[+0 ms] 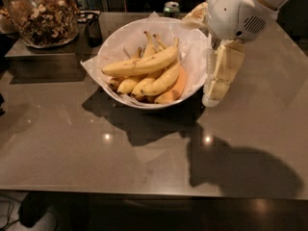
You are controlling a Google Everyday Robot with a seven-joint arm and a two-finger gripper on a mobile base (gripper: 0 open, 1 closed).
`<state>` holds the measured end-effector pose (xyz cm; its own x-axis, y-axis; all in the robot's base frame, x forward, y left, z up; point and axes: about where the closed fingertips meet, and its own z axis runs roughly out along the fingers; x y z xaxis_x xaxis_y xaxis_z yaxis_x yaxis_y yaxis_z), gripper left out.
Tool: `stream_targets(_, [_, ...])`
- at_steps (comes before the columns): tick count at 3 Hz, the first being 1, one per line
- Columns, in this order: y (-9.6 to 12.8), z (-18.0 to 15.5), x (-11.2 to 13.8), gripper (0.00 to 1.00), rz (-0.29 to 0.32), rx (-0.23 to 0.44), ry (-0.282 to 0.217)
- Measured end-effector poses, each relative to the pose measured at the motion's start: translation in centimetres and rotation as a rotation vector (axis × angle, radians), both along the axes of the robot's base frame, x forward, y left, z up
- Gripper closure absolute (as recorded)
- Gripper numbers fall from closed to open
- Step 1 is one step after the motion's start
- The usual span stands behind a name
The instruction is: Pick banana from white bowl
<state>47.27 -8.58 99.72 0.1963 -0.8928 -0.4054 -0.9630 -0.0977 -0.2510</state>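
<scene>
The banana (pixel 144 64) is the longest one, pale yellow and gently curved, and lies across the top of the pile in the white bowl (pixel 118 38). The bowl is lined with crinkled white paper and stands on the grey table. Shorter bananas (pixel 159 83) and an orange-tinted curved fruit (pixel 174 88) lie under and in front of the banana. My gripper (pixel 212 97) hangs down from the white arm (pixel 238 8) at the bowl's right rim, just outside it, to the right of the banana. It holds nothing that I can see.
A glass jar of nuts (pixel 41 16) stands on a raised block at the back left. A small black holder (pixel 94 28) is beside it. A green can (pixel 171 7) stands behind the bowl. The grey table (pixel 144 162) stretches to the front edge.
</scene>
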Motion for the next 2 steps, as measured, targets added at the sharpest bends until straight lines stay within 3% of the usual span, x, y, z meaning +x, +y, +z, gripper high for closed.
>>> stream_targets(2, [0.26,-0.03,0.35,0.00,-0.001,0.010,0.002])
